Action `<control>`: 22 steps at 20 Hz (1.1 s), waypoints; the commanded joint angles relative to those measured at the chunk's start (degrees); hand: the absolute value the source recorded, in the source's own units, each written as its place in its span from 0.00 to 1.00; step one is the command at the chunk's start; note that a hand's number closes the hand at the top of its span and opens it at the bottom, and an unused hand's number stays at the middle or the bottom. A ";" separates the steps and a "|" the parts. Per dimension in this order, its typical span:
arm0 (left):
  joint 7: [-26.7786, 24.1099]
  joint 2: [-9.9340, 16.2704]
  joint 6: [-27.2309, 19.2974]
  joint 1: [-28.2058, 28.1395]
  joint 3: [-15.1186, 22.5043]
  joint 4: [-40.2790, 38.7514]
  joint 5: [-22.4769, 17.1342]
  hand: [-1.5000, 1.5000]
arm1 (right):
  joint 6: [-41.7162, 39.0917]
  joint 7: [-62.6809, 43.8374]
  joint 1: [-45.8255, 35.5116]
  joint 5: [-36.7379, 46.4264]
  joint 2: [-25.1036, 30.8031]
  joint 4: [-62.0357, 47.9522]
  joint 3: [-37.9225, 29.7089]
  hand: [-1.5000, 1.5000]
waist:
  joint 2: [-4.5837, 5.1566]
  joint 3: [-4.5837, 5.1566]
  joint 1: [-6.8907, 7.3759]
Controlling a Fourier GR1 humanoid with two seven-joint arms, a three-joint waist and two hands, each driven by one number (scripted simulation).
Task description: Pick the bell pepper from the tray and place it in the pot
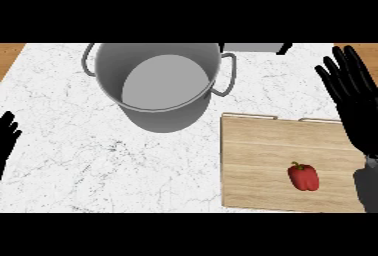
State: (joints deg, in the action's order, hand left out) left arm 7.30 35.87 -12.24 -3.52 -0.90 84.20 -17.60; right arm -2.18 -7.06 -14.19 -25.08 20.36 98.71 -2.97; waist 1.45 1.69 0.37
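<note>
Red pepper (303,177) down on the wooden tray (258,150), lower right of the head view, lying on its side, green stem toward the top. Sits alone on the wood, well apart from the steel pot (164,80) up at the counter's far middle. Pot upright, mouth wide, nothing seen inside, handles at both sides.

Right hand (353,95) up along the right edge, over the tray's far corner, fingers straight and spread, holding nothing. Near the pepper but not touching. Left hand (7,135) just peeking in at the left edge, fingers up and relaxed, resting, holding nothing.

Pick not yet begun by the look of it. Pepper likely light, hollow, fairly stiff, skin glossy and probably slick; rounded, so could roll if nudged. Best bet: wrap across the wide middle of the body, thumb against fingers, not the thin stem.

No brands, labels or writing to read anywhere on pot, tray or counter (88,165).
</note>
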 commanded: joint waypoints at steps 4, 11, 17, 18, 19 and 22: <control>0.50 -7.38 0.53 5.43 5.03 5.70 -2.25 0.50 | -22.20 5.84 0.83 -16.49 -3.97 1.34 6.00 0.00 | -1.33 -2.19 -0.74; 2.18 -13.44 -0.66 8.52 9.16 9.23 -3.74 0.50 | -30.27 33.21 9.76 -2.79 -0.30 -0.89 -6.72 0.00 | -1.13 -2.40 -3.61; 4.76 -14.46 -2.55 11.25 9.95 9.51 -2.73 0.50 | -45.65 53.12 16.09 3.60 6.75 -8.34 -17.24 0.00 | -1.10 -2.17 -2.50; 4.47 -15.23 -3.31 10.43 11.19 9.51 -1.60 0.50 | -45.21 52.88 14.88 4.72 10.46 -9.24 -19.57 0.00 | -1.09 -2.16 -2.13; 4.42 -15.33 -3.86 10.36 10.88 9.77 -1.46 0.50 | -44.86 54.71 17.32 7.34 11.44 -9.18 -20.56 0.00 | -1.21 -2.19 -2.38; 5.23 -15.33 -2.60 9.64 11.32 10.86 -2.41 0.50 | -44.36 57.86 17.77 11.02 17.52 -10.82 -22.84 0.00 | -1.30 -2.08 -1.34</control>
State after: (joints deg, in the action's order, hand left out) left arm 11.70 21.26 -14.84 5.93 9.74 94.66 -19.87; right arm -35.48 37.11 1.92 -18.88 31.57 92.03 -21.50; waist 0.18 -0.49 -1.47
